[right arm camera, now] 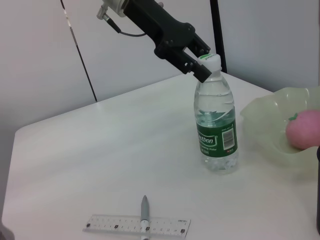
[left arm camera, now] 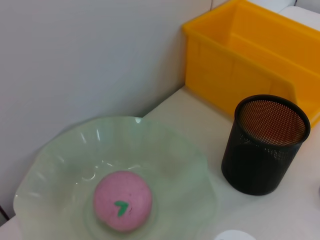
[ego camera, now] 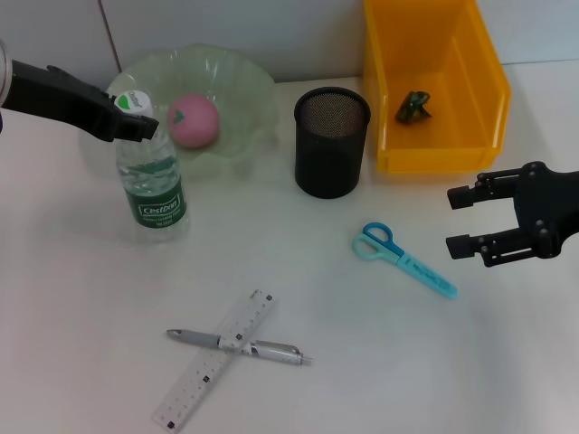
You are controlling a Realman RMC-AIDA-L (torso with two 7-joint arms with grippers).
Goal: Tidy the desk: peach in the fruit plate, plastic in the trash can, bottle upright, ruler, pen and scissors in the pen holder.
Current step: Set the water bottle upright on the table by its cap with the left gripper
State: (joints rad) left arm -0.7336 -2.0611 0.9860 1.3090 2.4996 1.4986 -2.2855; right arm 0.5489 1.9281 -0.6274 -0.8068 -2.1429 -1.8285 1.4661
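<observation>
A white desk (ego camera: 81,298) against a pale wall was seen. The left gripper (ego camera: 136,116) was closed on the cap of the upright bottle (ego camera: 154,185) at 9 o'clock. The right gripper (ego camera: 461,220) was held wide open, empty, at 3 o'clock beside the scissors (ego camera: 403,259). The peach (ego camera: 194,119) sat in the fruit plate (ego camera: 249,90).

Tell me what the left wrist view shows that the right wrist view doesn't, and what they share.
Only the left wrist view shows the yellow plastic bin and the whole black mesh pen holder. Only the right wrist view shows the clear plastic water bottle standing upright with the left gripper at its white cap, plus the white ruler with the grey pen across it. Both show the pink peach in the pale green glass plate.
</observation>
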